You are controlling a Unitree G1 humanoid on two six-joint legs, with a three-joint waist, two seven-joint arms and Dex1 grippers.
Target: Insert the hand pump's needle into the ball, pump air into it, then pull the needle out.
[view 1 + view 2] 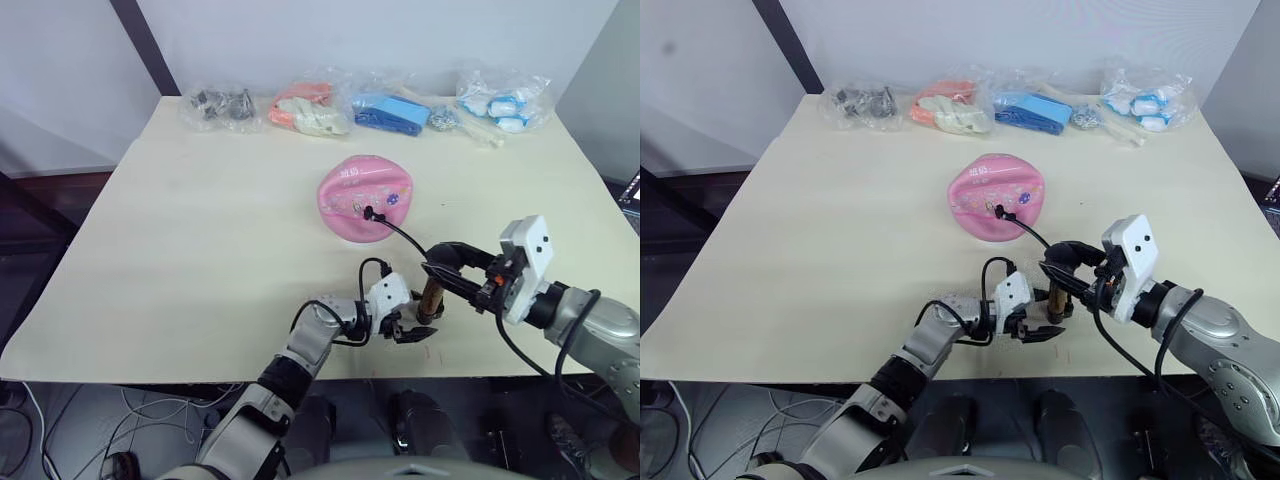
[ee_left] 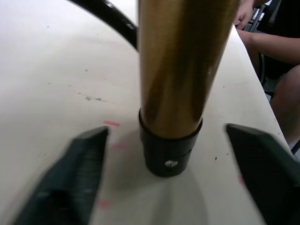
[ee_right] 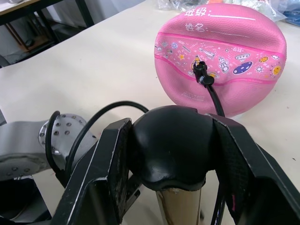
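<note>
Pink ball (image 1: 366,197) sagging and dented on the cream table (image 1: 200,260), well in front of a row of clear bags (image 1: 310,108) along the far edge. Needle (image 3: 201,71) seated in the ball's near face, among the cartoon prints below the white text; black fitting pressed against the rubber. Thin black hose (image 1: 405,233) running from that fitting back toward the near table edge, away from the ball.

Pump (image 1: 432,298) held upright near the front edge, on the robot's side of the ball and apart from it, brass barrel vertical, lower black cap (image 2: 168,150) a little above the tabletop.

Right gripper (image 1: 447,268) closed on the black T-handle (image 3: 171,145) at the pump's top, one finger pressed against each side of the knob, ball beyond it in the wrist view.

Left gripper (image 1: 414,330) low above the table surface beside the pump's base, spread wide; fingers (image 2: 70,180) lying either side of the lower cap with clear gaps, touching neither cap nor barrel, holding nothing.

Faint red marks on the table around the pump's foot. A person's arm (image 2: 272,47) beyond the table edge past the pump.
</note>
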